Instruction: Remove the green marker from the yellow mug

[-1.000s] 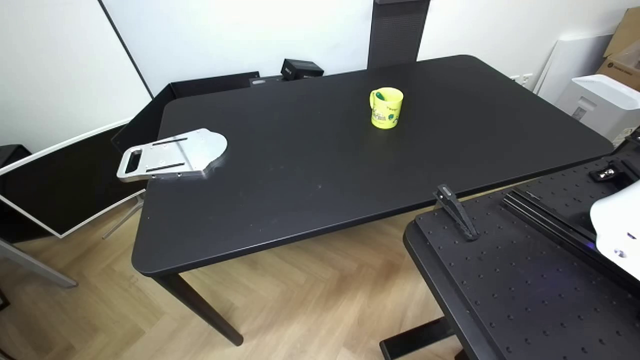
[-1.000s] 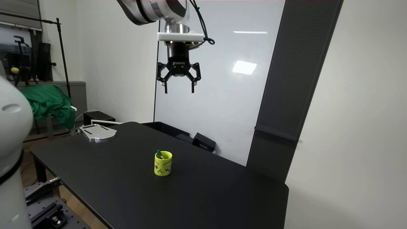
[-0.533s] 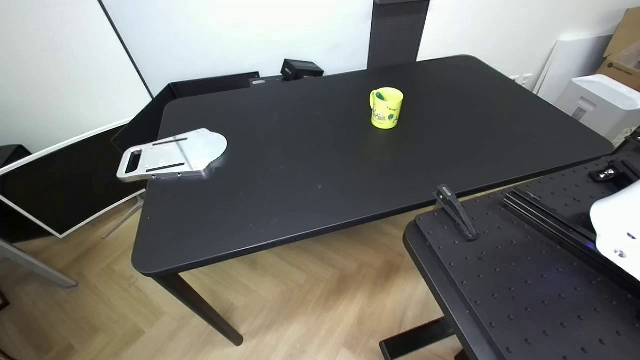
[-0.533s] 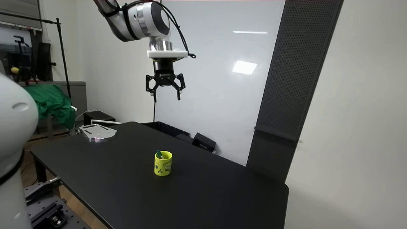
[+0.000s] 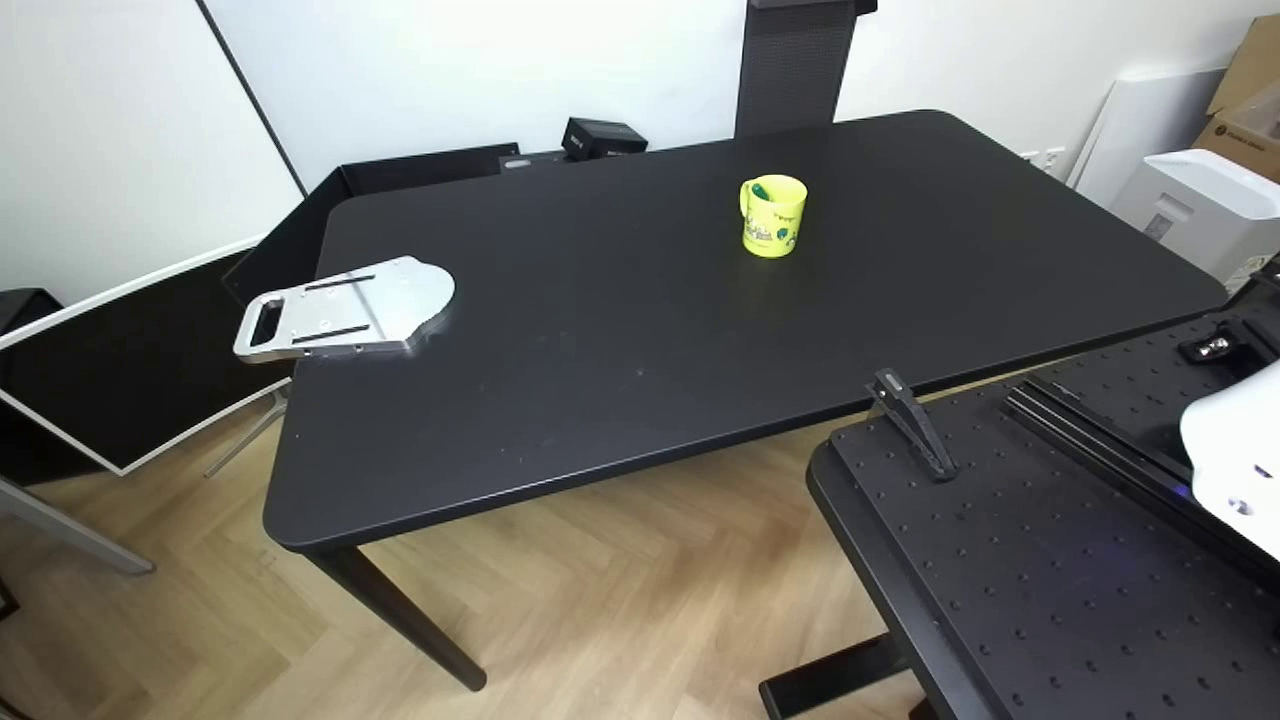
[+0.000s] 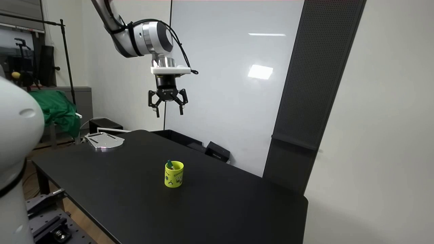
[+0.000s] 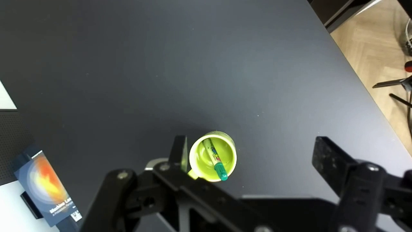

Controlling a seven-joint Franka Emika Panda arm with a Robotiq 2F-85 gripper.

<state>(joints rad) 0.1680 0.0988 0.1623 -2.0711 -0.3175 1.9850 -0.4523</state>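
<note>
Over the table (image 6: 220, 210), gripper (image 6: 169, 115) spread wide, nothing held. Approach stage imo; next, nudge left (wrist view) above marker (image 7: 214, 157) in mug (image 6: 174, 179).

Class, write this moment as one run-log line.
gripper: open, empty, above table | yellow mug: upright on table | green marker: leaning inside it | removal: pending

A green marker (image 7: 215, 158) leans inside a yellow mug (image 7: 228, 150) on the dark counter (image 7: 264, 74). The end effector (image 7: 252, 153) has its two fingers wide apart. A blue book (image 7: 47, 190) shows at the left.
</note>
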